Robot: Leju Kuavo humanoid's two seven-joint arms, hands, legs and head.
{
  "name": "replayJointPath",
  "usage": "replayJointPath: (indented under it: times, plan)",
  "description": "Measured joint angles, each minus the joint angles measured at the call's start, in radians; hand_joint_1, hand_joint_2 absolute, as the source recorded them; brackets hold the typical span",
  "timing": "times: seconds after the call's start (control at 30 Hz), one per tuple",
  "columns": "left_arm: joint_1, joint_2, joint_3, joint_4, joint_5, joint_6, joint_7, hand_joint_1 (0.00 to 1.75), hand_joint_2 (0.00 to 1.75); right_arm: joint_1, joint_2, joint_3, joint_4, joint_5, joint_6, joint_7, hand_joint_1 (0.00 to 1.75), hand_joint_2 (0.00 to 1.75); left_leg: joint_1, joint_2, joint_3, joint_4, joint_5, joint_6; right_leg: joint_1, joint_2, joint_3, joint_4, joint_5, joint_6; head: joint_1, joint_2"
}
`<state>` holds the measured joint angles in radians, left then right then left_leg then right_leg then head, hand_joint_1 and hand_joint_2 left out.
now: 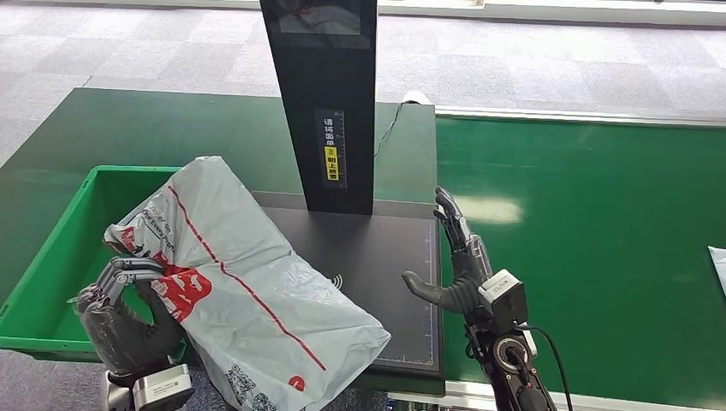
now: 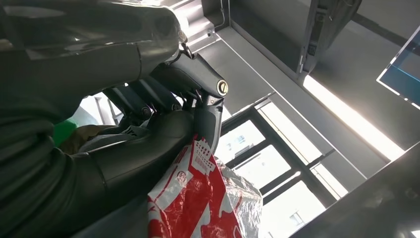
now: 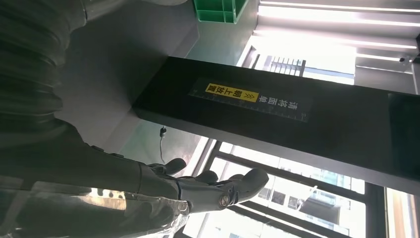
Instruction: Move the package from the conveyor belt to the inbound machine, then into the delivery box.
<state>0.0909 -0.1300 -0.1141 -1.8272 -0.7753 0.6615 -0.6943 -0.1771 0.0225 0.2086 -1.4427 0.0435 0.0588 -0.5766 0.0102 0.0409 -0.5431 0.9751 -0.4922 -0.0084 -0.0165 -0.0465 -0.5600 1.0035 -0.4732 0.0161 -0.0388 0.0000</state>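
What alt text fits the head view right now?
The left hand grips a grey-and-red package lying across the scanner platform and green bin. The right hand hovers open beside the platform, by the conveyor belt.

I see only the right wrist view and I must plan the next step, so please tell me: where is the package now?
Observer: The grey and red package lies partly on the black platform of the inbound machine and partly over the green delivery box.
Operator: Is a hand holding it?
Observer: Yes, the left hand grips its red printed end, at the side of the box.
Operator: And my right hand, is it above the platform?
Observer: The right hand is at the platform's edge next to the green conveyor belt, fingers apart, holding nothing.
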Motion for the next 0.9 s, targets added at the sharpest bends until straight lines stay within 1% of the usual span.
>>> replayJointPath:
  times: [0.2,0.27,0.33,0.37,0.43,0.5,0.53,0.63,0.7,0.73,0.8,0.9]
  plan:
    - [0.001,-0.004,0.005,-0.006,-0.012,0.000,0.000,1.75,1.75,0.000,0.000,0.000,0.000,0.000,-0.002,0.000,0.00,1.75,0.000,0.000,0.000,0.000,0.000,0.000,0.000,0.000,0.000,0.000,0.000,0.000,0.000,0.000]
    - [-0.001,-0.017,0.027,-0.009,-0.054,0.000,0.000,1.75,1.75,0.003,0.000,0.000,0.000,0.001,-0.005,-0.002,0.00,1.75,0.000,0.000,0.000,0.000,0.000,0.000,0.000,0.000,0.000,0.000,0.000,0.000,0.000,0.000]
    - [-0.008,-0.034,0.070,-0.009,-0.102,0.000,0.012,1.75,1.75,0.009,0.000,0.000,0.000,0.004,-0.010,-0.003,0.00,1.75,0.000,0.000,0.000,0.000,0.000,0.000,0.000,0.000,0.000,0.000,0.000,0.000,0.000,0.000]
    - [-0.016,-0.037,0.094,-0.005,-0.121,0.000,0.033,1.75,1.75,0.013,0.000,0.000,-0.001,0.006,-0.013,-0.003,0.00,1.75,0.000,0.000,0.000,0.000,0.000,0.000,0.000,0.000,0.000,0.000,0.000,0.000,0.000,0.000]
    - [-0.040,-0.026,0.134,0.016,-0.161,-0.001,0.134,1.75,1.75,0.022,0.001,0.000,-0.006,0.011,-0.018,-0.002,0.00,1.75,0.000,0.000,0.000,0.000,0.000,0.000,0.000,0.000,-0.001,0.000,0.000,0.000,0.000,0.000]
    - [-0.073,-0.001,0.166,0.048,-0.209,-0.001,0.270,1.75,1.75,0.028,0.001,0.000,-0.013,0.017,-0.022,0.003,0.00,1.75,0.000,0.000,0.000,0.000,0.000,0.000,0.000,0.000,0.000,0.000,0.000,0.000,0.000,0.000]
    - [-0.090,0.012,0.184,0.066,-0.234,-0.001,0.322,1.75,1.75,0.030,0.002,0.000,-0.017,0.021,-0.021,0.008,0.00,1.75,0.001,0.000,0.000,0.000,0.001,-0.001,0.001,0.000,0.000,0.000,0.000,0.000,0.000,0.000]
    - [-0.143,0.053,0.255,0.128,-0.304,-0.004,0.434,1.75,1.75,0.031,0.008,0.000,-0.021,0.034,-0.014,0.020,0.00,1.75,0.001,0.000,0.000,0.000,0.001,-0.001,0.001,0.000,0.000,0.000,0.000,0.000,0.000,0.000]
    - [-0.191,0.097,0.305,0.194,-0.332,-0.014,0.514,1.75,1.75,0.031,0.011,0.000,-0.021,0.039,-0.009,0.024,0.00,1.75,0.001,0.000,0.001,0.000,0.001,-0.001,0.001,0.001,0.000,0.000,0.000,0.000,0.000,0.000]
    - [-0.219,0.125,0.333,0.237,-0.338,-0.022,0.542,1.75,1.75,0.032,0.011,0.000,-0.021,0.040,-0.007,0.025,0.00,1.75,0.001,0.001,0.001,0.000,0.001,-0.001,0.001,0.001,-0.001,0.001,0.000,0.000,0.000,0.000]
    - [-0.277,0.177,0.385,0.327,-0.341,-0.035,0.565,1.75,1.75,0.035,0.011,0.000,-0.022,0.040,-0.005,0.025,0.00,1.75,0.001,0.001,0.001,0.000,0.002,-0.001,0.002,0.002,-0.001,0.001,0.000,0.000,0.000,0.000]
    - [-0.342,0.230,0.432,0.439,-0.364,-0.047,0.583,1.75,1.75,0.042,0.012,0.000,-0.027,0.042,-0.005,0.025,0.00,1.75,0.002,0.001,0.001,0.000,0.002,-0.002,0.002,0.002,-0.001,0.001,0.000,0.000,0.000,0.000]
